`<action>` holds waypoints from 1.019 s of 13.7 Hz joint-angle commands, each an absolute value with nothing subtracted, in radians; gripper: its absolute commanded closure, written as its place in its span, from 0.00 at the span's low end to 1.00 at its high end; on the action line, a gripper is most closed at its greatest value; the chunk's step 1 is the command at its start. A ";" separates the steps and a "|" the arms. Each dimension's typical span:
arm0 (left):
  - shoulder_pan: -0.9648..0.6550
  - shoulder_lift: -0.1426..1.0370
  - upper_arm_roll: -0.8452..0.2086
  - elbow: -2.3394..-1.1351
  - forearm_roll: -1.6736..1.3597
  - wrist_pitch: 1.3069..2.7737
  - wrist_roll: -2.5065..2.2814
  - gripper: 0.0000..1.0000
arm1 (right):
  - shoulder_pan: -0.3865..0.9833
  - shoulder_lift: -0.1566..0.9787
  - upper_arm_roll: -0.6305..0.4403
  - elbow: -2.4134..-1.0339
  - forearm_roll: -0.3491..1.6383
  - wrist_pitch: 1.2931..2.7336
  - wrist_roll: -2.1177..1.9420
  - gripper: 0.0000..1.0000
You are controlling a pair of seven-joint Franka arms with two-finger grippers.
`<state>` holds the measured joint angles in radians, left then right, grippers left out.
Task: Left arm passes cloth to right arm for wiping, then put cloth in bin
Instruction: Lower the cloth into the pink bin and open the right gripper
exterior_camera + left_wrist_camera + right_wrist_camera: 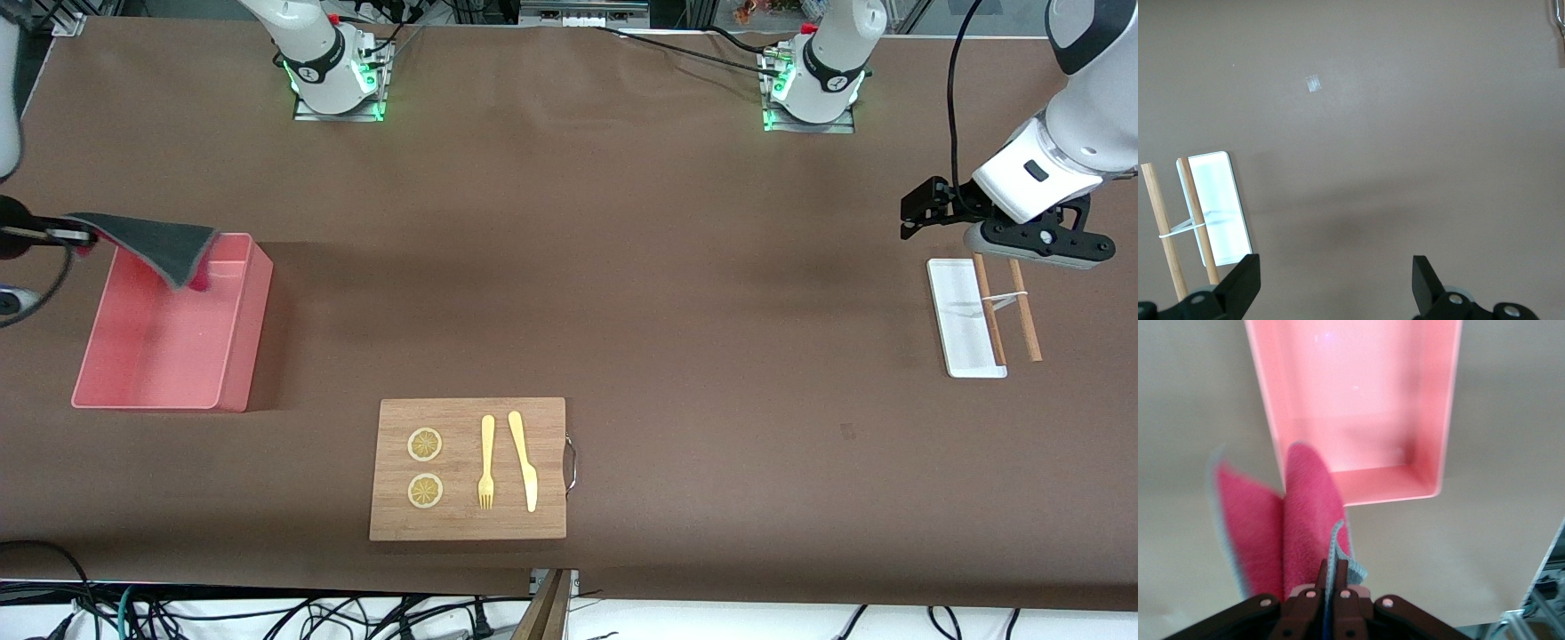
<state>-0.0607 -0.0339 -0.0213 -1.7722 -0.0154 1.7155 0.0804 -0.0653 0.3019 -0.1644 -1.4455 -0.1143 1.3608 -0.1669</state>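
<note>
**Right claw holds the cloth above the bin**

Right claw (1331, 577) has its fingers pressed together on a fold of the cloth (160, 244), pinching it at the right arm's end of the tabletop (569, 267). Taking the bin (173, 329) as the landmark: this pink tub sits on the tabletop with bare walls and floor, and the cloth hangs above the bin's rim on the side farthest from the front camera, its dark grey face up and its red-pink underside showing in the right wrist view.

The wooden board (468, 468) lies nearer to the front camera than the bin and toward the left arm's end from it. On the board rest a knife (524, 460), a fork (486, 461) and two lemon slices (425, 468).

Well apart from the bin, at the left arm's end, the left arm waits, and the left claw (1335, 283) is spread wide with nothing between its fingers, hovering just beside the small white tray (965, 317). Two wooden sticks (1006, 307) lie on and beside that tray.
</note>
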 commanded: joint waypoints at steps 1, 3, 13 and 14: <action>-0.057 -0.037 -0.020 -1.759 0.008 1.704 0.066 0.00 | -0.075 0.345 -0.198 -1.440 -0.144 1.397 -0.255 1.00; -0.055 -0.037 -0.018 -1.758 0.008 1.704 0.066 0.00 | -0.075 0.380 -0.198 -1.492 -0.138 1.475 -0.238 1.00; -0.055 -0.035 -0.017 -1.758 -0.006 1.704 0.066 0.00 | -0.075 0.578 -0.198 -1.661 -0.035 1.920 -0.236 1.00; -0.055 -0.035 -0.015 -1.758 -0.006 1.704 0.066 0.00 | -0.075 0.590 -0.198 -1.661 -0.035 1.940 -0.236 0.72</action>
